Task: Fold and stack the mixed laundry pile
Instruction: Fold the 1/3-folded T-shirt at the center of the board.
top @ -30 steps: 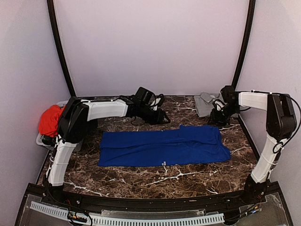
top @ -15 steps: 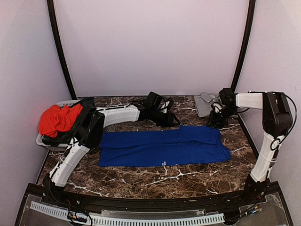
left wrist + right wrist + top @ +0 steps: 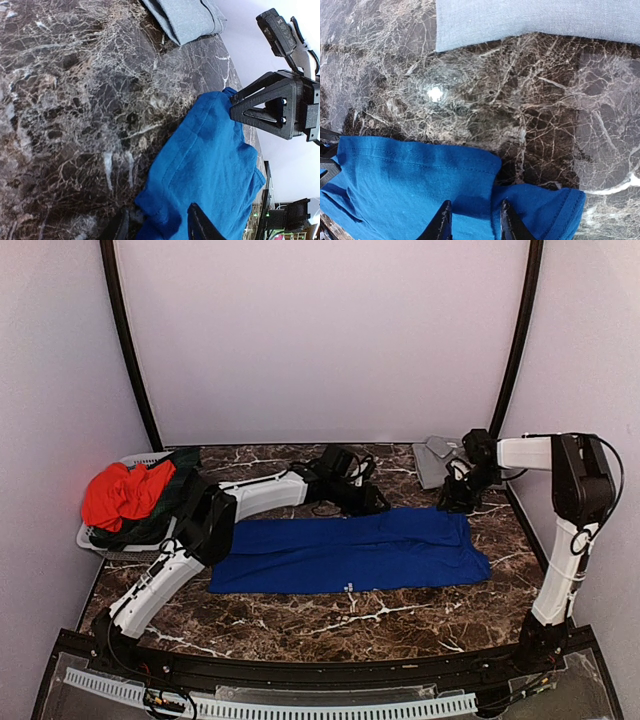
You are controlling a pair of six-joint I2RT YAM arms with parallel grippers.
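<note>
The royal-blue T-shirt (image 3: 350, 550) lies folded into a long band across the table. My left gripper (image 3: 365, 502) is at its far edge. In the left wrist view it (image 3: 157, 230) is open, with its fingers astride a corner of the blue cloth (image 3: 210, 160). My right gripper (image 3: 455, 500) is at the shirt's far right corner. In the right wrist view it (image 3: 472, 225) is open, with the blue hem (image 3: 420, 170) between its fingers. A folded grey shirt (image 3: 440, 460) lies at the back right. The red-orange garment (image 3: 125, 490) and dark cloth (image 3: 180, 475) sit at the left.
A pale basket (image 3: 95, 540) at the left table edge holds the red-orange and dark cloth. The folded grey shirt also shows in both wrist views (image 3: 187, 17) (image 3: 535, 20). Black frame posts stand at the back corners. The right gripper (image 3: 270, 107) shows in the left wrist view.
My left arm has swung right along the far side, bringing its gripper to the shirt's far edge and uncovering the basket. My right gripper has barely shifted.
</note>
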